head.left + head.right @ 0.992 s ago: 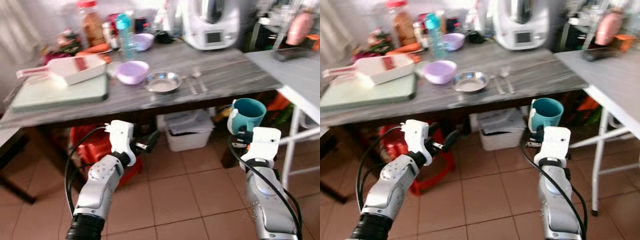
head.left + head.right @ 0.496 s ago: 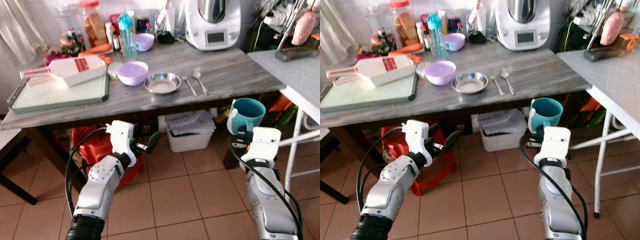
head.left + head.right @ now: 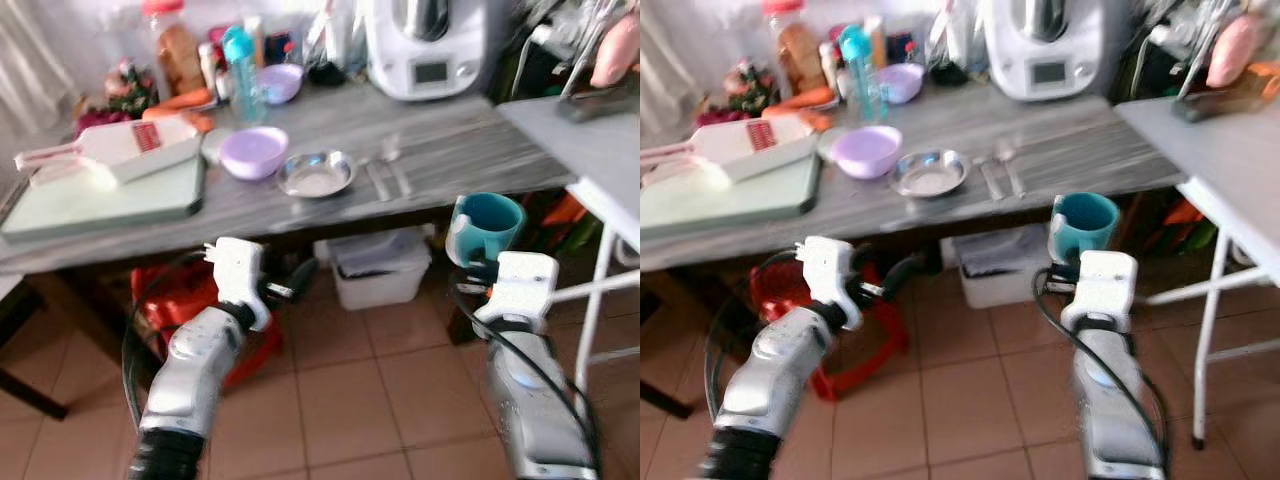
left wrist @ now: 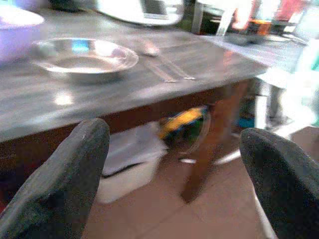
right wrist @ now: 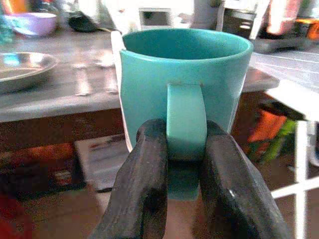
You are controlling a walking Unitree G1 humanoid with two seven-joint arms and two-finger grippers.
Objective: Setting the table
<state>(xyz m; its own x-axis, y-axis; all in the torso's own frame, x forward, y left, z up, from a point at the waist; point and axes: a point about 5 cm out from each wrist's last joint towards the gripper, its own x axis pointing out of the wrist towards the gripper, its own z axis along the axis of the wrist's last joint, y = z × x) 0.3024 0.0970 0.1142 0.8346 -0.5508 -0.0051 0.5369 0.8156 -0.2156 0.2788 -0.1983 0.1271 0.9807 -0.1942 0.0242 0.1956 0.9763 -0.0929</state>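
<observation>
two tables meet at a corner in this kitchen: a long grey wood-grain table (image 3: 470, 150) straight ahead and a pale tiled table (image 3: 590, 150) on white legs at the right. the floor (image 3: 350, 400) is terracotta tile. under the grey table sit a white plastic bin (image 3: 378, 268) and a red stool (image 3: 165, 295).

on the grey table, from the robot's left: a green tray (image 3: 90, 200) with a white mandoline slicer (image 3: 115, 152) lying across it, a lilac bowl (image 3: 254, 152), a steel dish (image 3: 316, 174) just beside it, then a fork and spoon (image 3: 385, 170) side by side. along the back edge stand a jar (image 3: 178, 50), a blue bottle (image 3: 240, 60), a second lilac bowl (image 3: 280, 82) and a white kitchen machine (image 3: 430, 45). much of this is blurred.

the right gripper (image 5: 182, 164) is held up in front of the grey table's near edge, above its top, with its fingers (image 5: 144, 184) clamped on the handle of a teal mug (image 5: 184, 74), which stands upright with its mouth up. the left gripper (image 4: 174, 174) hangs lower, before the table edge near the red stool, its fingers spread wide apart with nothing between them.
</observation>
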